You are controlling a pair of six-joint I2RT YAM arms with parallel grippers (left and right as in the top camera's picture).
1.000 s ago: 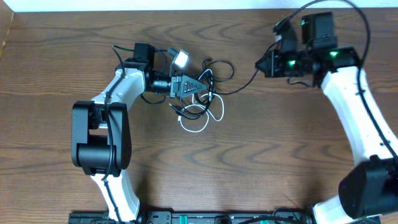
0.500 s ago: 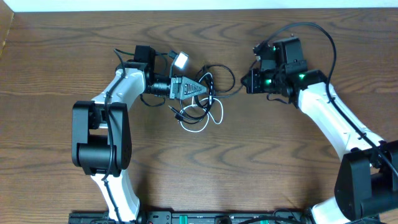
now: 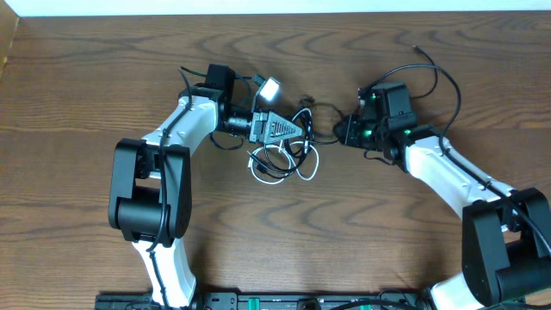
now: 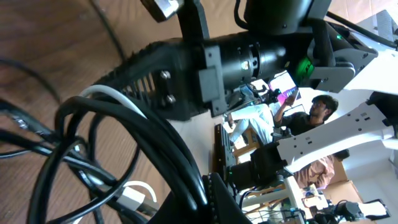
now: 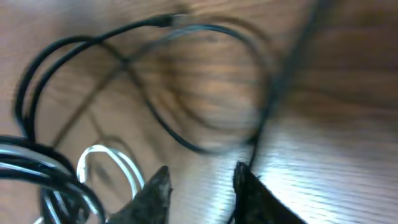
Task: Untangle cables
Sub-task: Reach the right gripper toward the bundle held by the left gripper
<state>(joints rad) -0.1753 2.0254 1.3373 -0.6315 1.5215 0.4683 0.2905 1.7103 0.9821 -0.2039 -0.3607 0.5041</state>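
The cables lie in one tangle mid-table: black loops (image 3: 299, 145) and a white loop (image 3: 274, 177). My left gripper (image 3: 294, 129) points right at the tangle's top and is shut on a bundle of black cables (image 4: 146, 134); a white plug (image 4: 134, 194) lies below it. My right gripper (image 3: 338, 133) faces left just right of the tangle. Its fingertips (image 5: 157, 182) stand apart with bare wood between them, so the right gripper (image 5: 200, 182) is open. A thin black cable (image 5: 186, 142) loops ahead of it and runs down beside the right fingertip. A white cable (image 5: 104, 153) curves at the left.
The wooden table (image 3: 77, 103) stretches to both sides, with a pale strip along its far edge (image 3: 258, 7). The right arm's own thick wire (image 3: 437, 71) arcs behind its wrist. Both arm bases stand at the front edge.
My right arm has swung left and down toward the tangle, and its jaws have opened, letting go of the black cable. My left gripper has shifted slightly right with its bundle.
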